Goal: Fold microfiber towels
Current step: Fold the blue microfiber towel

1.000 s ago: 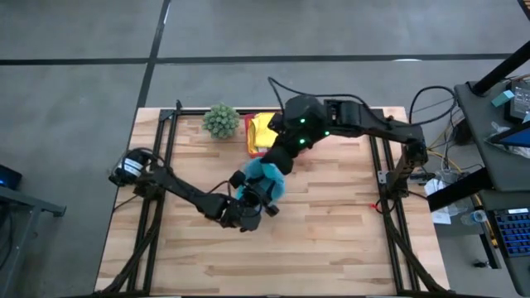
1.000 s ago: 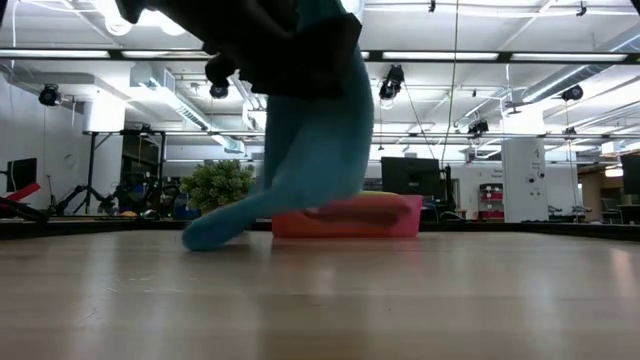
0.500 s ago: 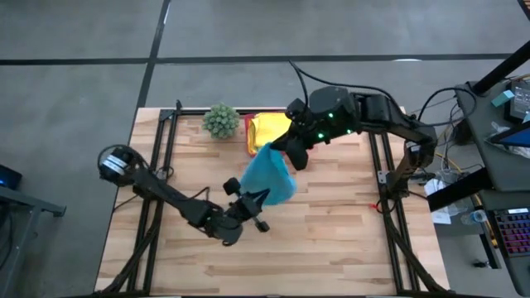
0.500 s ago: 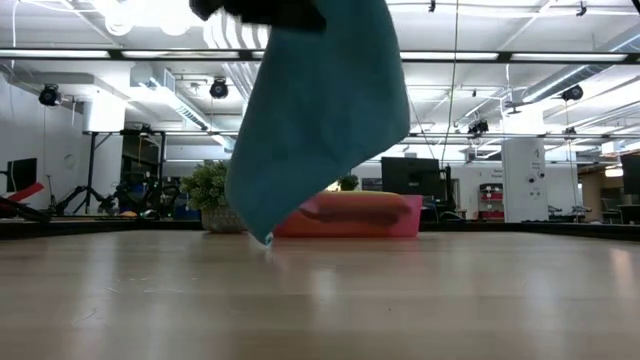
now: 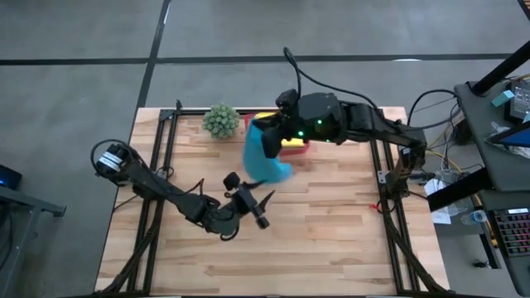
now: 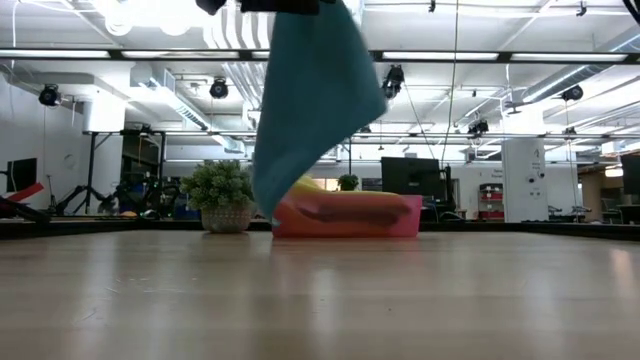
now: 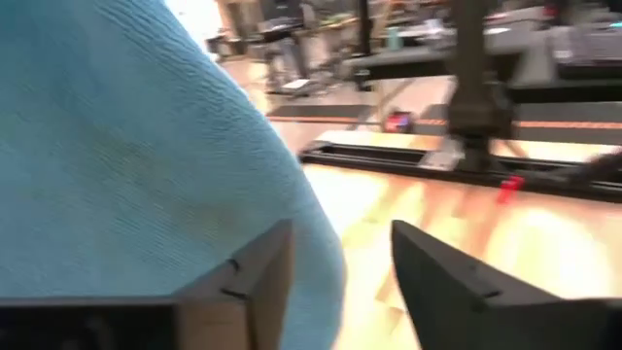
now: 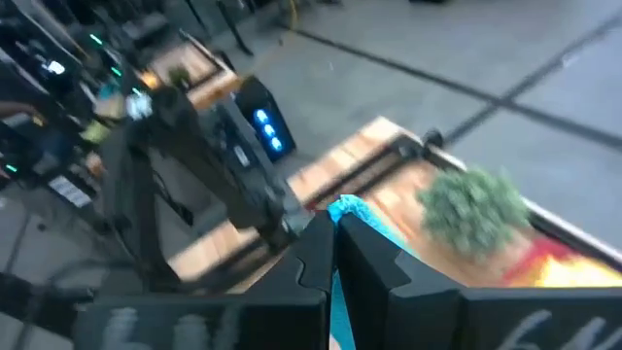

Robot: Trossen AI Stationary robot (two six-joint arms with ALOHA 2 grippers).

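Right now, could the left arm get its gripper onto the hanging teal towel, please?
Probably yes: the left gripper is open just below the teal towel, which the right gripper holds up, with bare table between them.

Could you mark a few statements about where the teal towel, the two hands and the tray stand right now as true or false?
1. The right hand holds the teal towel up so that it hangs above the table. True.
2. The left hand grips the towel's lower corner. False: its fingers stand apart with nothing between them, beside the cloth.
3. The pink tray sits at the far side of the table, next to the small green plant. True.
4. The teal towel lies flat and folded on the wood. False: it hangs unfolded in the air.
5. Yellow cloth shows in the tray. True.
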